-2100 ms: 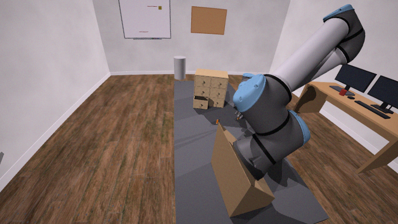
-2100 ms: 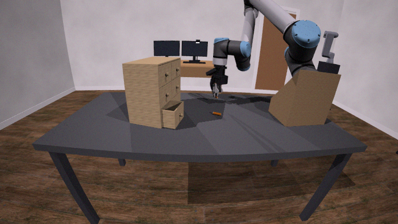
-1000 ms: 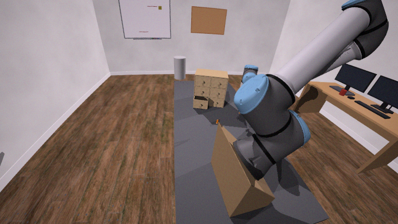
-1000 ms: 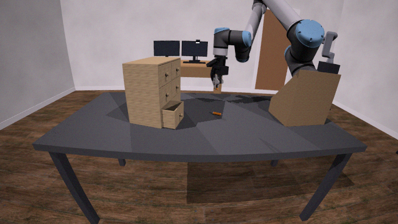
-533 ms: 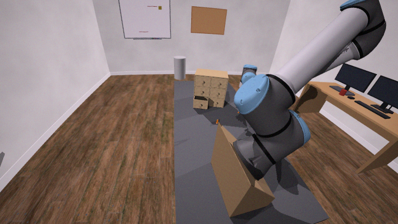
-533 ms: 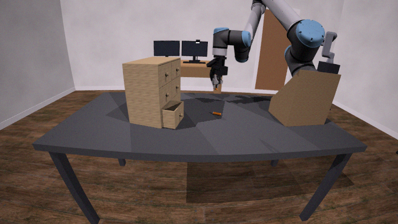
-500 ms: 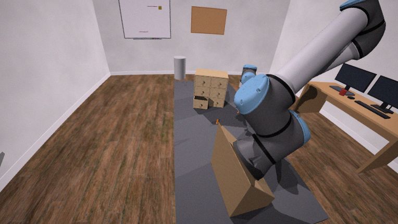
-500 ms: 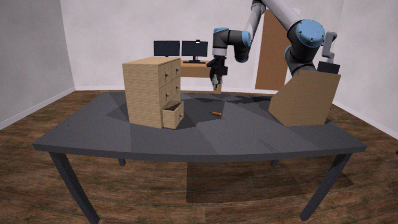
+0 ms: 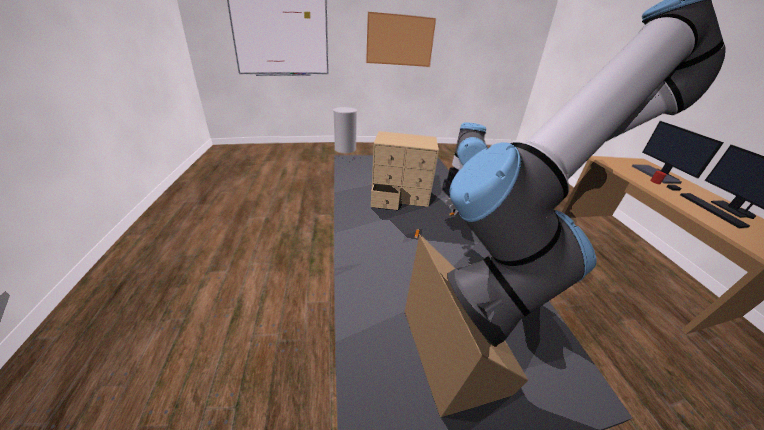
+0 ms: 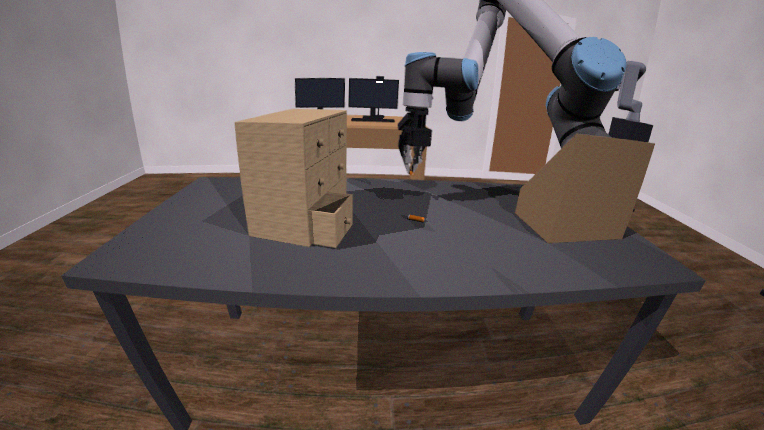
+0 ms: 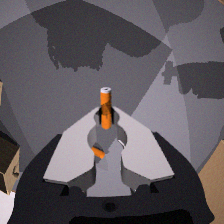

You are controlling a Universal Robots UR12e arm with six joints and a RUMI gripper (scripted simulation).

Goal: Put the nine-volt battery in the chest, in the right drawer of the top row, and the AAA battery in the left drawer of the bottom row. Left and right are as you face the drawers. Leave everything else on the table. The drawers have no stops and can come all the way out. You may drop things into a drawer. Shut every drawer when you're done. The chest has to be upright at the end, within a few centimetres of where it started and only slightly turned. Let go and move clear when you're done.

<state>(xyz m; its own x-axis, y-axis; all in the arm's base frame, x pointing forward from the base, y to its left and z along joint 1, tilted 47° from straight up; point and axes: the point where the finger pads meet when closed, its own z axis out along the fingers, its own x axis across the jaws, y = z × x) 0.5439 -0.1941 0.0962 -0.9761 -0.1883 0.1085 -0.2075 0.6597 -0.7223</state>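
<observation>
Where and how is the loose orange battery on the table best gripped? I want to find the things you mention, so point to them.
I'd grip the loose orange battery (image 9: 417, 233) (image 10: 416, 218) (image 11: 98, 152) around its middle from above, closing across its long sides: it is a slim rod lying flat. The gripper (image 9: 452, 211) (image 10: 411, 171) (image 11: 106, 108) would first have to free itself of its held battery (image 9: 452, 213) (image 10: 411, 173) (image 11: 105, 100).

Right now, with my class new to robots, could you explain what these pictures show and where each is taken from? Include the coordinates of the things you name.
One jointed grey arm with blue caps ends in a black two-jaw gripper (image 10: 411, 172) (image 11: 106, 108). The top picture looks down the length of the dark grey table (image 9: 363, 299) (image 10: 331, 272); the exterior one faces its long side; the wrist one looks past the jaws from the arm's end. On the table stands a pale wooden six-drawer chest (image 9: 406, 140) (image 10: 275, 176), its bottom-left drawer (image 9: 385, 200) (image 10: 325, 228) pulled out. A small orange cylindrical battery (image 9: 417, 233) (image 10: 416, 217) (image 11: 98, 152) lies nearby. The gripper holds another orange cylindrical battery (image 11: 106, 102) above the table.
</observation>
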